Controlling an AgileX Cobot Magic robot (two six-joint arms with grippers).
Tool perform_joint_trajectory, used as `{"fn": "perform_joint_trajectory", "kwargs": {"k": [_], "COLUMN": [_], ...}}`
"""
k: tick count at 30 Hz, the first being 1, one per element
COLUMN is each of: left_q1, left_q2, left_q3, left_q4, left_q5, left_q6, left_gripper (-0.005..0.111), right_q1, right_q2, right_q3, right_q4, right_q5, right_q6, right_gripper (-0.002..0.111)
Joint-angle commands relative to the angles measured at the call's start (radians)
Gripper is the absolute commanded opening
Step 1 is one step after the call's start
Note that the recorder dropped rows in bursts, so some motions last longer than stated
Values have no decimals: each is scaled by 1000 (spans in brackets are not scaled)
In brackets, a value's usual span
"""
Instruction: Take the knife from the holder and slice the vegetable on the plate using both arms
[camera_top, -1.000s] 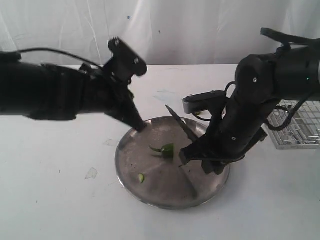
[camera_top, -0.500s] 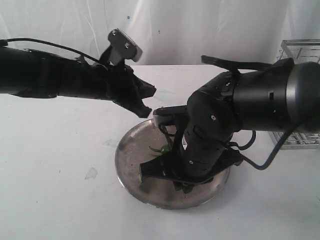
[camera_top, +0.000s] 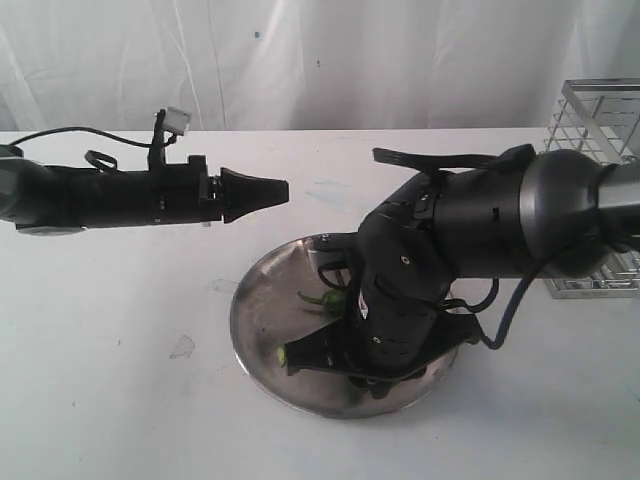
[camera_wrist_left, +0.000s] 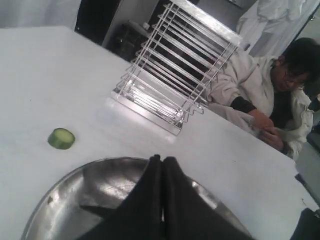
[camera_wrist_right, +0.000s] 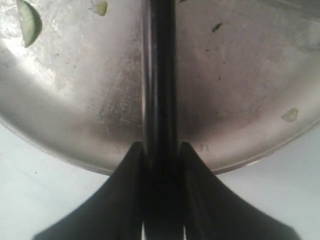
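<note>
L arm (camera_top: 100, 195) was stretched out approx level, wrist straight, L gripper (camera_top: 283, 188) pointing twd the middle, fingers (camera_wrist_left: 145, 200) pressed tight together w/ nothing btwn them. R arm (camera_top: 470, 235) was folded over, elbow high, wrist bent down; R gripper (camera_wrist_right: 160, 150) sat low, jaws clamped either side of the knife (camera_wrist_right: 160, 75)

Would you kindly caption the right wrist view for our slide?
Right gripper shut on the knife, which extends across the steel plate.
</note>
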Motion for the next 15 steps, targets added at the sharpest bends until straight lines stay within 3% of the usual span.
{"fn": "perform_joint_trajectory", "kwargs": {"k": [1,7,15], "left_q1": [4,-17,-76], "left_q2": [76,140,126], "left_q3": [-48,-75,-81], "left_q4": [-25,-25,-25], "left_q5": [105,100,34], "left_q6": [-41,-112,-62], "left_gripper": [0,0,0], "right_q1": [1,1,1], "right_q2": [-3,-3,-3], "right_q3": [3,3,3], "right_q4": [-23,-3,34], "right_q5": [27,33,32], "right_q6": [13,7,-38], "right_gripper": [0,0,0]}}
